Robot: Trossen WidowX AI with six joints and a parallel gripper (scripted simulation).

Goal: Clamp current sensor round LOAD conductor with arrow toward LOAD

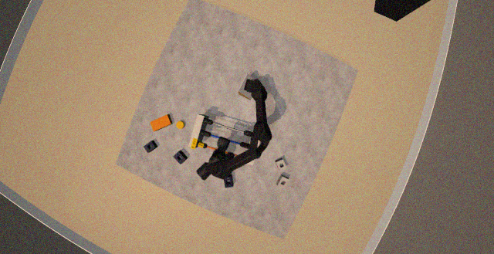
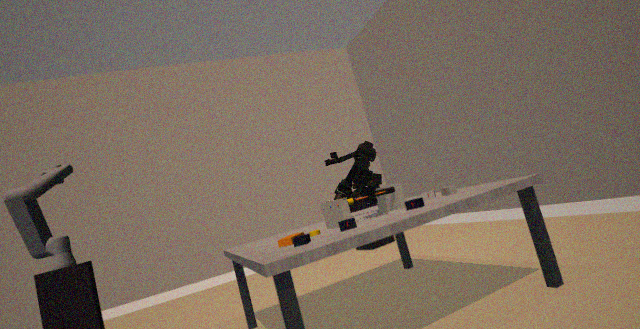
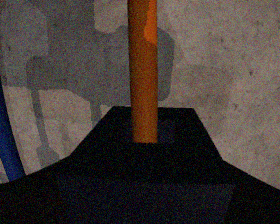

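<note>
In the wrist view the dark split-core current sensor [image 3: 151, 163] fills the lower half and sits round the orange conductor [image 3: 143, 50], which runs straight away from the camera. A blue conductor [image 3: 0, 129] [image 1: 216, 137] runs beside it on the left. My gripper [image 1: 221, 153] is over the conductor rack [image 1: 198, 124] and is shut on the sensor; its fingertips are hidden behind the sensor body. A yellow marker [image 1: 194, 143] sits at the rack's left end. I cannot see the sensor's arrow or its latch.
An orange block [image 1: 160, 122] and a yellow disc [image 1: 180, 124] lie left of the rack. Dark small blocks [image 1: 150, 146] [image 1: 180, 156] [image 1: 228, 181] and two grey ones [image 1: 281, 163] [image 1: 282, 179] lie on the grey table top. A second grey arm [image 2: 35, 209] stands off the table.
</note>
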